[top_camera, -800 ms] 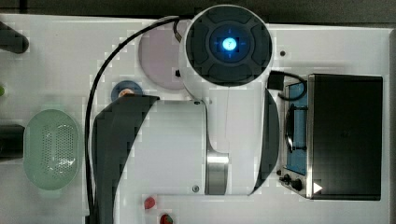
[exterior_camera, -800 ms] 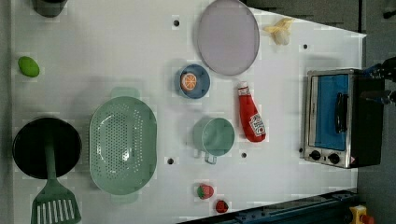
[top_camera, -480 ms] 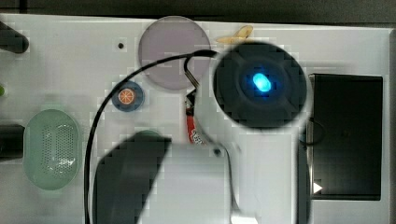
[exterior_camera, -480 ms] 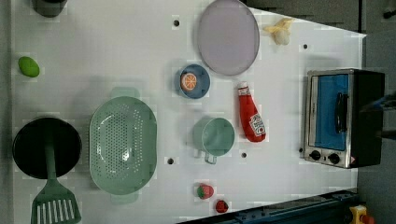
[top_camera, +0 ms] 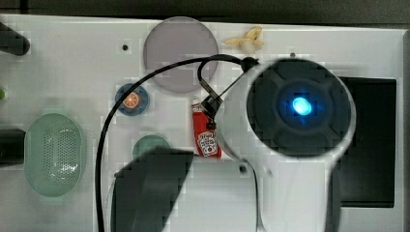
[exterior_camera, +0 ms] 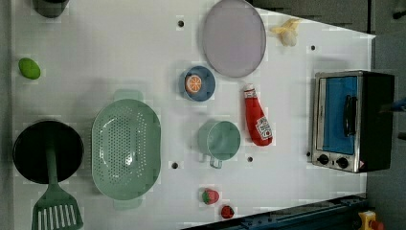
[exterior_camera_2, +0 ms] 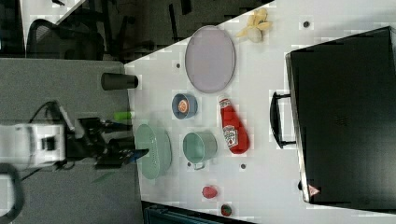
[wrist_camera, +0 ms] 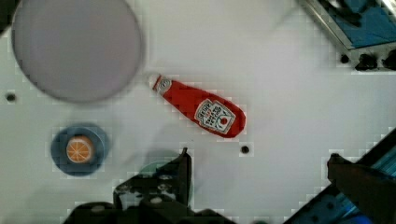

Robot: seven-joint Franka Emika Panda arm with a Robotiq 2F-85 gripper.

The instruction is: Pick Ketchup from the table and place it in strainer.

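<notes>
The Ketchup, a slim red bottle with a white cap and label, lies flat on the white table between the lilac plate and the toaster oven. It also shows as the Ketchup, and partly under my arm as the Ketchup. My gripper hangs open above the table with nothing between its widely spread fingers; the bottle lies beyond the fingertips. The mint-green oval strainer sits empty, past a teal cup from the bottle.
A toaster oven stands close to the bottle. The teal cup, a blue bowl with an orange slice and a lilac plate surround it. A black pan and a spatula lie beyond the strainer. Strawberries sit near the table edge.
My arm has swung toward the top view's right, uncovering the plate and part of the Ketchup. The things on the table have stayed put.
</notes>
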